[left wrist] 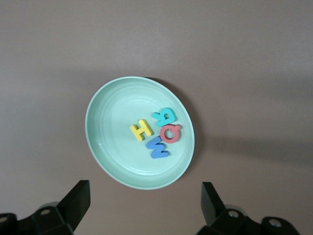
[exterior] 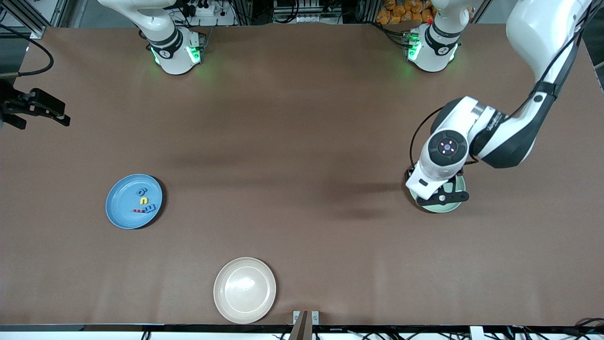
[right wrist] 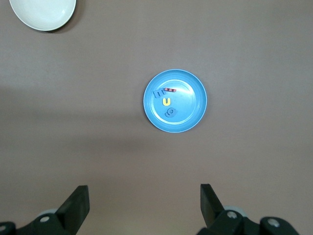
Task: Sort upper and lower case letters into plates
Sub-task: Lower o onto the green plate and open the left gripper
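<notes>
Left wrist view: four capitals lie in the green plate (left wrist: 112, 161); right wrist view: four small letters (exterior: 143, 201) in the blue plate (exterior: 120, 212). Both grippers released, empty; sorting appears complete.

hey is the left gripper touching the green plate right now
Apart. In the left wrist view, the open left gripper hangs above the pale green plate, with both fingers clear of its rim and brown table showing between them. Four letters lie in the plate.

Matt brown tabletop (exterior: 302, 141); 3 smooth, faintly glossy plates, sky blue (exterior: 120, 208), pale green (left wrist: 112, 127), cream-beige (exterior: 245, 290); matt foam-like letters (left wrist: 157, 132).
</notes>
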Action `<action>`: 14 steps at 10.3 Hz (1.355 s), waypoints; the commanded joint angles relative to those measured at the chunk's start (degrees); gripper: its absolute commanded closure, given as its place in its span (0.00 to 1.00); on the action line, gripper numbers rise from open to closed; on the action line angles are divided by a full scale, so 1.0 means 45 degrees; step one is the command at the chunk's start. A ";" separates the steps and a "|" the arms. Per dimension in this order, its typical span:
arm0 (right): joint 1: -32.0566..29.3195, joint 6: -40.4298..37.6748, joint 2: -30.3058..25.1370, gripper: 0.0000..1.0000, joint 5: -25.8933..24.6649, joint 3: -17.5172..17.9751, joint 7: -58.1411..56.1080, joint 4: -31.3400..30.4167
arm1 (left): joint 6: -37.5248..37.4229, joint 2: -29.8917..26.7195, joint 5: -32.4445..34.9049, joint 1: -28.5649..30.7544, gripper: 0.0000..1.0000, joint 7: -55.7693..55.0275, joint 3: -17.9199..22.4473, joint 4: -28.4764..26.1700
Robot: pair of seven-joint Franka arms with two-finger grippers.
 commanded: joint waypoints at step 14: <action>-0.0240 0.0014 0.0204 0.00 -0.0031 0.0155 0.0118 0.0083 | -0.3327 -0.2020 -0.2606 -0.0335 0.00 0.0985 -0.0437 0.3061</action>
